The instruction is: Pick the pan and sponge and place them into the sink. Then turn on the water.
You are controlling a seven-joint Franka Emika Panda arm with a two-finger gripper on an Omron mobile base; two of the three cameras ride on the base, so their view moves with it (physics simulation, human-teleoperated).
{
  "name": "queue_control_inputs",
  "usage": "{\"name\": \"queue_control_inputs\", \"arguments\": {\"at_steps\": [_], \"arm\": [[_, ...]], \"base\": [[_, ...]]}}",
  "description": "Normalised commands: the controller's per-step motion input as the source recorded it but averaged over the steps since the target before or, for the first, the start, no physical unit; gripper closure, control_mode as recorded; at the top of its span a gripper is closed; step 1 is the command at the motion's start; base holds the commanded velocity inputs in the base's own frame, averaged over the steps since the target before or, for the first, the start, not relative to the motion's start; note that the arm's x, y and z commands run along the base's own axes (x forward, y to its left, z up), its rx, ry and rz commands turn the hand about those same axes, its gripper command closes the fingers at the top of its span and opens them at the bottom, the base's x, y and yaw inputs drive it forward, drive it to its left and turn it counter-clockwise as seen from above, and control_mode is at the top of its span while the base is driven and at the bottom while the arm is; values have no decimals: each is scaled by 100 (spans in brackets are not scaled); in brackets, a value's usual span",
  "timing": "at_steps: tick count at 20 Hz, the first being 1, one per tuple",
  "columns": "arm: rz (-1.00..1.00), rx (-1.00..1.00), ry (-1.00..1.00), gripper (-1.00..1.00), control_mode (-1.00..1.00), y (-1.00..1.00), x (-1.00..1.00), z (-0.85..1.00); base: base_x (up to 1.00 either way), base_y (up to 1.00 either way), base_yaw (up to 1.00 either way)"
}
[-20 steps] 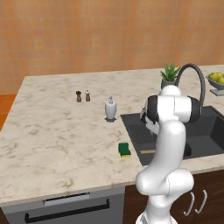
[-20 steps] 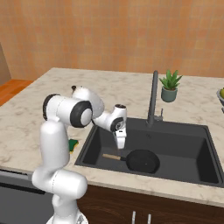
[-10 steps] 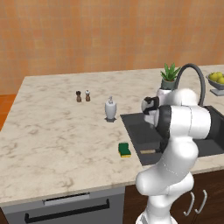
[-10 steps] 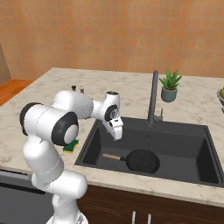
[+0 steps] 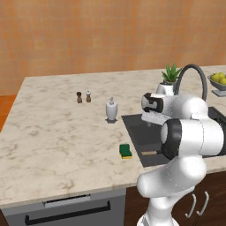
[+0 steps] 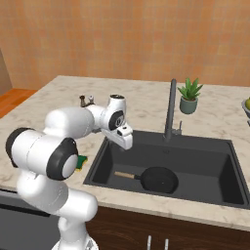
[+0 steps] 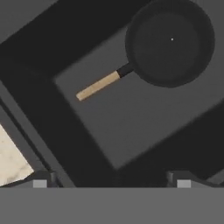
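Jaws stand wide apart and hold nothing; the gripper (image 6: 125, 140) hangs over the left end of the sink (image 6: 215, 195), tilted down toward the basin floor. In the hand view the two dark fingertips (image 7: 40, 180) rise at the bottom with nothing between them.

The pan (image 6: 158, 179) lies flat on the sink floor, its wooden handle pointing toward the left wall. In the hand view the pan (image 7: 169, 41) sits apart from the jaws, untouched. So the first part of the task looks done.

The sponge (image 5: 126, 151) rests on the table (image 5: 53, 145), just beside the sink's left rim and near the front edge, green side up. In the right base view a bit of the sponge (image 6: 81, 161) peeks out from behind the arm.

Judging from this, the step in hand is the sponge. The next move calls for swinging the hand left, out over the rim, turning it to point down at the table, and lowering the open jaws around the sponge's short sides. It is small and soft, so a light squeeze should do. The faucet (image 6: 170, 110) at the back of the sink comes last.

Also on the table are a soap dispenser (image 5: 111, 110), two small shakers (image 5: 84, 96) and a potted plant (image 6: 189, 96). No brands, labels or writing can be read anywhere.
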Motion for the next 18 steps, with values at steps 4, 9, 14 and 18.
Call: {"name": "queue_control_inputs", "arguments": {"at_steps": [4,9,14,18], "arm": [[31,4,0,-100,-100,62,-1,24],[31,1,0,-100,-100,66,-6,13],[36,0,0,-100,-100,47,-18,-3],[30,0,-1,-100,-100,48,6,-31]], "base": [[0,0,0],[0,0,0],[0,0,0],[0,0,0]]}}
